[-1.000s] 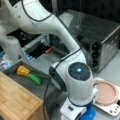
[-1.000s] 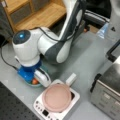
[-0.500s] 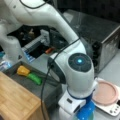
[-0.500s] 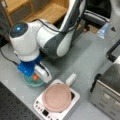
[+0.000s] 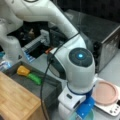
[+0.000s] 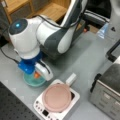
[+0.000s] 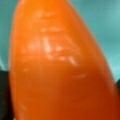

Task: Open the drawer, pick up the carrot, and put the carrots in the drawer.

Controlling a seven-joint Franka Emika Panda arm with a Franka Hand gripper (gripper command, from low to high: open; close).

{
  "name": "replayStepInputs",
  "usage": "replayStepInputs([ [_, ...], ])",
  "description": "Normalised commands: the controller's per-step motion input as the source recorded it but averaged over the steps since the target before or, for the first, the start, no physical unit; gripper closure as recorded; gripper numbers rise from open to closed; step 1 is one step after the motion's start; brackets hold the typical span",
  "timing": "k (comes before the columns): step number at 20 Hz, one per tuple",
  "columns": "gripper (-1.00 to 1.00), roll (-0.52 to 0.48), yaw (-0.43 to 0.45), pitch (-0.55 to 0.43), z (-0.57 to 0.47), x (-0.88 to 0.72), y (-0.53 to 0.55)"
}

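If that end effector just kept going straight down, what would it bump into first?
Most likely the teal bowl directly under the end effector. The carrot, which fills the wrist view, is already held in the gripper.

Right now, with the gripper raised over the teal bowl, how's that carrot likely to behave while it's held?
Probably stiff: the carrot fills the wrist view as a smooth, solid-looking shape. Its glossy highlights suggest a slick skin that could slip. The tapered, rounded form would likely roll if dropped. In a front view it is held in the gripper above the teal bowl.
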Motion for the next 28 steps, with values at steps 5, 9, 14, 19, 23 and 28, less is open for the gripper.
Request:
replayStepInputs([
  [5, 1.00, -0.185, 0.188, 0.040, 0.22, -0.29, 0.20],
  [9, 1.00, -0.209, 0.270, 0.012, 0.16, -0.31, 0.28],
  [14, 1.00, -0.220, 0.315, -0.041, 0.07, -0.28, 0.24],
  [19, 1.00, -0.203, 0.381, -0.057, 0.08, -0.29, 0.05],
  [23, 1.00, -0.194, 0.470, -0.053, 0.18, -0.31, -0.16],
  [28, 1.00, -0.179, 0.454, -0.046, 0.25, -0.29, -0.22],
])
